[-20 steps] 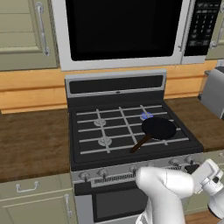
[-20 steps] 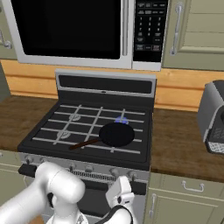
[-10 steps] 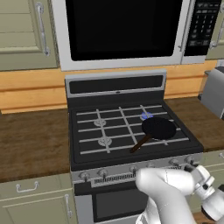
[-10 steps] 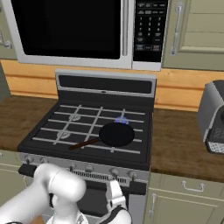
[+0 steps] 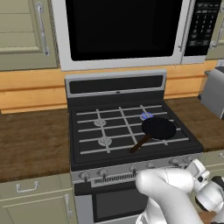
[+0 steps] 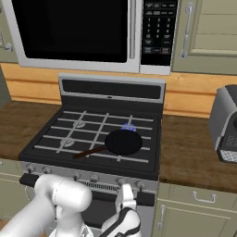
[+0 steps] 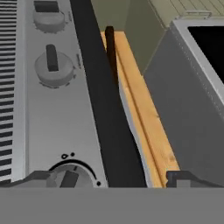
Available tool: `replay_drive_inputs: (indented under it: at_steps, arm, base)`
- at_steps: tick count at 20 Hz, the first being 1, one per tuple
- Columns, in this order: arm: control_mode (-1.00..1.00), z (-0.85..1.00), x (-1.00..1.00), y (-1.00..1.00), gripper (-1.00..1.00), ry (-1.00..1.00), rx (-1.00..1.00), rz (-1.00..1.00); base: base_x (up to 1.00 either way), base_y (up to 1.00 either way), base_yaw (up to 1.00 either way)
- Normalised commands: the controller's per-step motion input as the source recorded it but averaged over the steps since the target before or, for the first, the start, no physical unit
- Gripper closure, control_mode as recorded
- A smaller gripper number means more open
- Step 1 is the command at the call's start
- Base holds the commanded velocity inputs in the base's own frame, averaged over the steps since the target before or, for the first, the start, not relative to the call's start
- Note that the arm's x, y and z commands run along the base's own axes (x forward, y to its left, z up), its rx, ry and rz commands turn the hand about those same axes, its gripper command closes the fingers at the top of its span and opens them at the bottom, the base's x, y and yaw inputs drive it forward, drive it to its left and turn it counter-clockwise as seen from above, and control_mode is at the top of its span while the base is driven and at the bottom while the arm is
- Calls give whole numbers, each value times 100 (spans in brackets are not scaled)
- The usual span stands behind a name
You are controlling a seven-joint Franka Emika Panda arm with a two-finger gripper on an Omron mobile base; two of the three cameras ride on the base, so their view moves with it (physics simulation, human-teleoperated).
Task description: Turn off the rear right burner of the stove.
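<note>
Seeing the microwave point(image 5: 122, 30) as the largest thing, hanging at 12 o'clock above the stove point(image 5: 116, 85), with pale green cabinets on both sides. Finding the stove in the middle of both base views, sitting between two brown counter point(image 5: 30, 144) parts, its silver knob strip running from 9 to 3 o'clock along the front edge. Noticing a grey coffee machine on the counter at 3 o'clock of the stove, well apart from the grates.

Locating the frying pan point(image 5: 158, 128) on the front right grate, just beside the rear right burner point(image 5: 146, 116) and partly in front of it. Lying with its long axis on a slant, the handle pointing to about 7 o'clock in the left base view and the round part to 1 o'clock. Showing a small blue glow at the rear right burner, at 11 o'clock of the pan; being round, having no long axis to tell. Seeing two grey burner caps on the left half, without glow.

Looking along the gripper point(image 7: 109, 179) at the silver strip: fingertips standing wide apart, holding nothing. Sitting between them, nearer the one at 7 o'clock, a knob point(image 7: 70, 177), partly cut by the edge. Seeing another knob point(image 7: 53, 68) at 11 o'clock, its bar pointing to 12 o'clock of the hand view.
</note>
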Motion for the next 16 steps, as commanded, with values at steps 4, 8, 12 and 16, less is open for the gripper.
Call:
replay_drive_inputs:
  at_steps: [4,8,12,16]
  arm:
    - [-100,-17,9,0,-100,12,0,-13]
    - [-100,-38,1,0,-100,12,-1,-4]
    - [-100,-7,25,0,-100,19,0,-4]
    - [-100,0,37,0,-100,9,0,-2]
  base:
    - [0,0,0]
    - [0,0,0]
    - [0,0,0]
    - [0,0,0]
